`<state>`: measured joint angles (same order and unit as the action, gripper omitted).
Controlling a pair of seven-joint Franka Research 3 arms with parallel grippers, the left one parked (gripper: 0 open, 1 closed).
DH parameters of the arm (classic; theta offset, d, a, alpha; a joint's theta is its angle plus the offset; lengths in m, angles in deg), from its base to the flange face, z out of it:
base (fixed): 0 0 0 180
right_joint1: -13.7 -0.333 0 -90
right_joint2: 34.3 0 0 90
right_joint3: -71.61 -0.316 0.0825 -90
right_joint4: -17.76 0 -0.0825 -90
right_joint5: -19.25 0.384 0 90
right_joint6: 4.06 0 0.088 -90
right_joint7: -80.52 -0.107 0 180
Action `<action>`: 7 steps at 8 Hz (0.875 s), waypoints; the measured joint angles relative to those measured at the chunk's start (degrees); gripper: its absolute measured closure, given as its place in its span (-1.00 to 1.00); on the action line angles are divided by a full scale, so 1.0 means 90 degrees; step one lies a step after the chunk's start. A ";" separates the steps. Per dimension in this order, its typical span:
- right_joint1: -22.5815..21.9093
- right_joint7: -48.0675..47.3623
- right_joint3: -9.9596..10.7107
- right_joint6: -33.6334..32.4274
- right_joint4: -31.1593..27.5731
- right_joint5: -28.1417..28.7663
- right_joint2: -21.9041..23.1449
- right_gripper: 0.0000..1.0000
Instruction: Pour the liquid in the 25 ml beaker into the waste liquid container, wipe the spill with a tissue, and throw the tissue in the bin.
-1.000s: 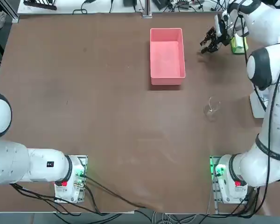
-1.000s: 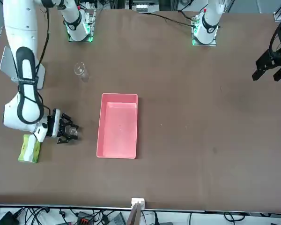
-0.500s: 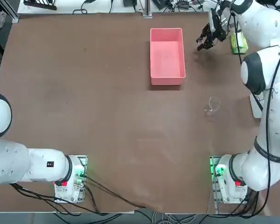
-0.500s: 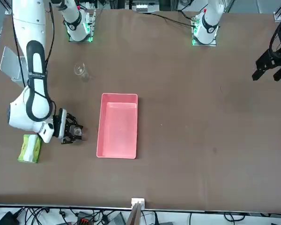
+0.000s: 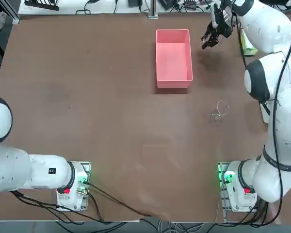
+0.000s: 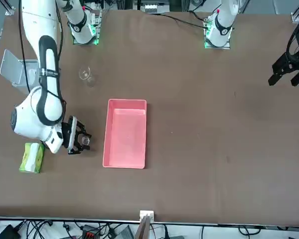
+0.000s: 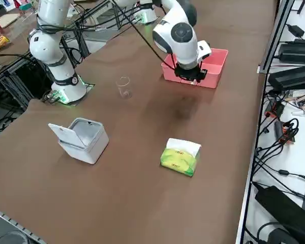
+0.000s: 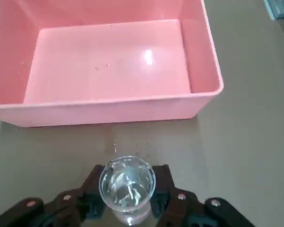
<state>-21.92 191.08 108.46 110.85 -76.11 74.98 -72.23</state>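
Gripping the 25 ml beaker (image 8: 127, 184) upright between its fingers, the right gripper (image 8: 128, 195) hangs just beside the waste liquid container (image 8: 109, 113) — close to one long wall, not over it. Clear liquid shows in the beaker. Well away from the container on the brown tabletop (image 5: 111, 111) sit a larger beaker (image 5: 221, 109), a yellow-green tissue pack (image 7: 180, 157) and the bin (image 7: 84, 139) — lid open.

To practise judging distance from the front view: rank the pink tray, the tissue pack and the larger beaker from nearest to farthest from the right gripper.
From the right gripper, whose jaws hold the small beaker:
1. Pink tray, just beside it, toward the table's middle.
2. Tissue pack, on the opposite side, by the table's edge.
3. Larger beaker, farther back, toward the arm bases.
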 joint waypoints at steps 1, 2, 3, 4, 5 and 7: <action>-0.0254 -0.0346 0.0165 0.0009 0.0066 -0.0210 0.0003 0.04; -0.0443 -0.0677 0.0259 0.0029 0.0159 -0.0448 0.0003 0.04; -0.0547 -0.0997 0.0283 0.0048 0.0286 -0.0725 0.0003 0.04; -0.0608 -0.1320 0.0291 0.0051 0.0422 -0.1028 0.0003 0.04; -0.0651 -0.1639 0.0301 0.0051 0.0568 -0.1370 0.0003 0.04; -0.0727 -0.2350 0.0308 0.0041 0.0834 -0.2111 0.0005 0.04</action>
<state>-28.46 169.93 111.23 111.22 -68.61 55.98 -72.18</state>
